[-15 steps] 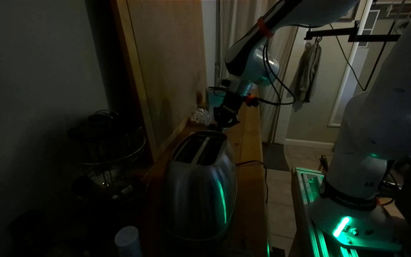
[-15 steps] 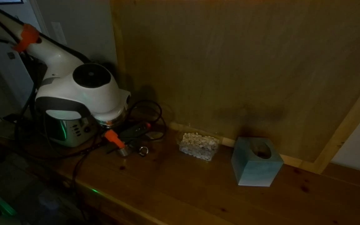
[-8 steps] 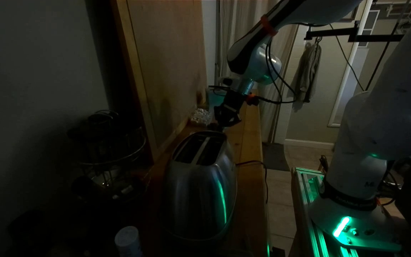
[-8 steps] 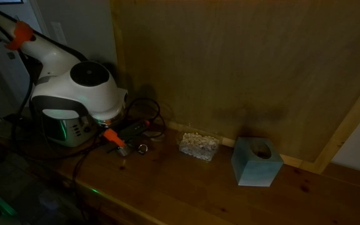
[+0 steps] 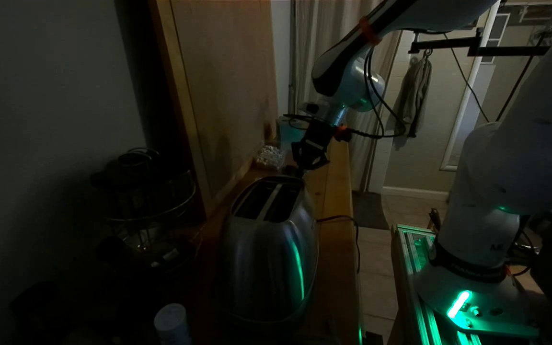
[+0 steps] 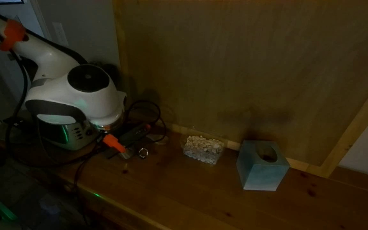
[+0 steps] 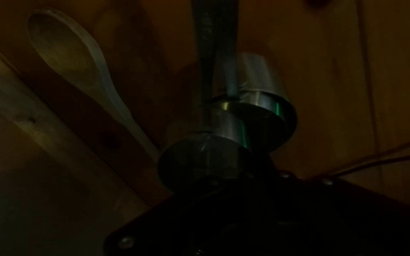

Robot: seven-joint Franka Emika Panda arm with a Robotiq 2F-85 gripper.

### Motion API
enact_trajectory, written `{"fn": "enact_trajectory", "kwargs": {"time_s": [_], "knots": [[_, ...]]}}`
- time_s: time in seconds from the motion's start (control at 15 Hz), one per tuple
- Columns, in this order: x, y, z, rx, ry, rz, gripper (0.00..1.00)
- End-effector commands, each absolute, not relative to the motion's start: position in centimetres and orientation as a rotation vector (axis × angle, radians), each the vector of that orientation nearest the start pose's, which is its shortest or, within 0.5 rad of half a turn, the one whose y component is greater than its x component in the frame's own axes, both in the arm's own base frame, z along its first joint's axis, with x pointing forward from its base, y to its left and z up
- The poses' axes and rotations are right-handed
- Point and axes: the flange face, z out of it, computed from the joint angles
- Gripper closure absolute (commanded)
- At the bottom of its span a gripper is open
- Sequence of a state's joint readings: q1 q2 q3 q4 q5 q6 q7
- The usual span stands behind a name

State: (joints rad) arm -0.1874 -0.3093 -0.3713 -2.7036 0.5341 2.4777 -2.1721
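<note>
Arm (image 5: 515, 167) extends from its base (image 5: 479, 306) over the adjacent long edge of the table (image 5: 337, 199), forearm (image 5: 419, 19) sloping down to a tilted wrist (image 5: 337, 114), gripper (image 5: 300, 171) angled downward inside that edge, spread of the fingers (image 7: 262, 161) unreadable in the dark.

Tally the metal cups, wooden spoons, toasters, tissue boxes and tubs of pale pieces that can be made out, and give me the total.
Metal cups: 2
Wooden spoon: 1
Toaster: 1
Tissue box: 1
Tub of pale pieces: 1
Total: 6
</note>
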Motion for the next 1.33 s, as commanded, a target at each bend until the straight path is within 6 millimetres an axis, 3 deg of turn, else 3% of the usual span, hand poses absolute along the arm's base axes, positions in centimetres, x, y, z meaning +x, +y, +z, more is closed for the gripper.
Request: {"fn": "enact_trajectory", "kwargs": {"time_s": [0.0,0.47,1.27], "knots": [[33.5,-20.3,32.6,-2.447,-1.772,-0.653,0.99],[33.5,-19.9,32.1,-2.432,-1.830,-0.591,0.99],[32.6,-20.5,32.9,-2.351,-1.851,-0.636,0.99]]}}
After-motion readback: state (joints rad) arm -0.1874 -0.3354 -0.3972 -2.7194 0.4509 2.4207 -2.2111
